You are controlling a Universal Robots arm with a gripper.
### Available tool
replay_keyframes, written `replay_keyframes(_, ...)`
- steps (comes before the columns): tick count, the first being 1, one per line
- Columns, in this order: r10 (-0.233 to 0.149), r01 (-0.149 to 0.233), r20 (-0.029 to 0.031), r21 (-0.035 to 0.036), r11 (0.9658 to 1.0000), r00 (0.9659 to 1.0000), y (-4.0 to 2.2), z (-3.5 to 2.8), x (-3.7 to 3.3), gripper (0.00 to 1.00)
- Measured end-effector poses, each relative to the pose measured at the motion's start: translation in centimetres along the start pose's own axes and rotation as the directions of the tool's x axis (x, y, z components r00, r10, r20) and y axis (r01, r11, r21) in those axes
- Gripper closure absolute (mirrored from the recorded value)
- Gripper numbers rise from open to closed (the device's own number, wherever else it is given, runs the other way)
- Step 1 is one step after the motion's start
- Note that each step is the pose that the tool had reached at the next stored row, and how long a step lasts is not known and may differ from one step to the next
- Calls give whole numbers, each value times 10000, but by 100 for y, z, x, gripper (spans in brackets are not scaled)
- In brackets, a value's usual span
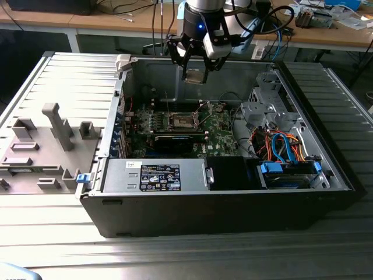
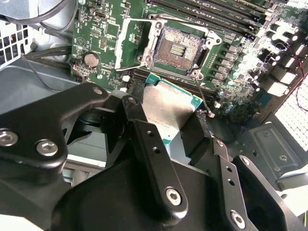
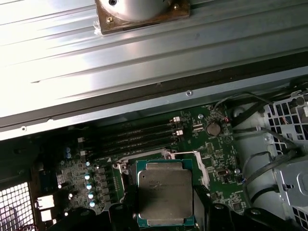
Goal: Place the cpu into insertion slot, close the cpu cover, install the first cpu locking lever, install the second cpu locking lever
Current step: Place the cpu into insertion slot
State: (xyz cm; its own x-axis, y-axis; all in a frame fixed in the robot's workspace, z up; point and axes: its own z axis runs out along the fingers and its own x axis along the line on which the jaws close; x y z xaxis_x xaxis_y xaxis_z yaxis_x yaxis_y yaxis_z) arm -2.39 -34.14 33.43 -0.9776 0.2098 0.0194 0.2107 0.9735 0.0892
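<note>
Black linkage gripper [image 1: 195, 69] high over the open case, near its far wall. Fingers [image 2: 149, 144] clamped on opposite edges of the small flat square cpu with dull silver-grey top and green border [image 2: 167, 103], pinching it; nothing else in the grasp. Chip in the air, well apart from the board, and in the first wrist view roughly over the small square insertion slot with dark centre and silvery rim [image 2: 177, 48]. Slot bare, contact field exposed. Thin silvery windowed cpu cover [image 2: 120, 45] standing open just beside the slot, not yet closed.

Risks, as judged:
- Tilt of the chip hard to read from these views; if lowered askew, likely to land on one corner and bend the socket contacts.
- Wrong rotation or slight sideways offset: seated on the rim, not in the recess.
- Grip on thin edges only; possible slip or twist on first contact.
- Open cover and thin wire locking lever [image 2: 202, 96] close by; possible snag on the broad fingers.

Containers:
- Large black metal tower case [image 1: 233, 201] on its side, side panel off. Inside: green motherboard [image 1: 218, 125], long black expansion card [image 1: 175, 141], silvery power-supply box with label [image 1: 154, 175], blue-tabbed drive bay [image 1: 289, 170], bundle of orange and blue cables [image 1: 278, 143].
- Slot itself: empty.
</note>
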Motion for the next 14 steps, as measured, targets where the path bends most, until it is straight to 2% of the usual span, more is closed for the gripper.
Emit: replay_keyframes(14,303,-303,27,-6,9995,9995,0,2,0,45)
